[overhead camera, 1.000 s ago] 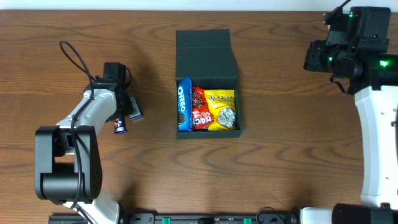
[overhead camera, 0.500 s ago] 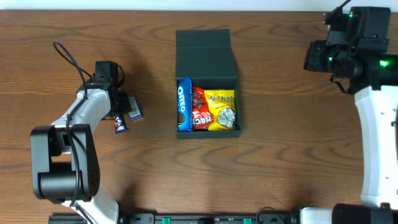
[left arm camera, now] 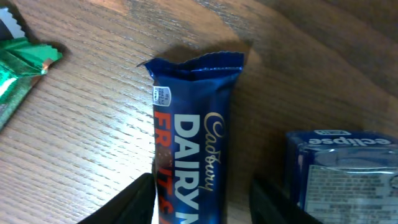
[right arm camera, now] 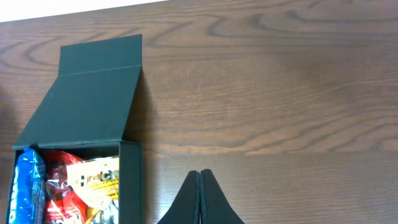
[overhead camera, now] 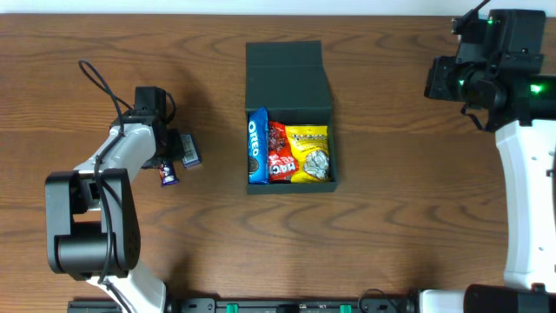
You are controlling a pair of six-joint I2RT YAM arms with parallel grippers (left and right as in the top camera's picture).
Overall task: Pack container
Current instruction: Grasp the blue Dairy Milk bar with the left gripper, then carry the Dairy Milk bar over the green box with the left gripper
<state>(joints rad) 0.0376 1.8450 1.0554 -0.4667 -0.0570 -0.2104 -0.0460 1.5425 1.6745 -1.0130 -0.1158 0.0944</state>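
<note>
Item: one wooden surface [overhead camera: 391, 217], carrying all that follows. Arms, two: we list the left arm [overhead camera: 91, 226] at the left edge and the right arm [overhead camera: 526, 174] at the right edge, well apart from each other. Container [overhead camera: 291, 188], one: dark, roughly square and shallow, lying at the middle of the surface between the two arms, its hinged lid [overhead camera: 287, 74] thrown back toward the far side. Packets inside it, three, side by side: a blue Oreo packet [overhead camera: 256, 146] against the left wall, a red packet [overhead camera: 278, 152] in the middle, and a yellow packet [overhead camera: 310, 152] on the right. Loose goods near the left arm, three in the wrist view: one blue Cadbury Dairy Milk bar [left arm camera: 196, 124], one blue eclipse box [left arm camera: 348, 168] just beside it, and one green wrapper [left arm camera: 22, 68] at the frame's edge, only partly visible. Left pincer [left arm camera: 199, 199]: released, one finger on either side of the bar, grasping nothing. Right pincer [right arm camera: 200, 193]: clenched and empty, fingertips meeting, raised to the right of the container.
</note>
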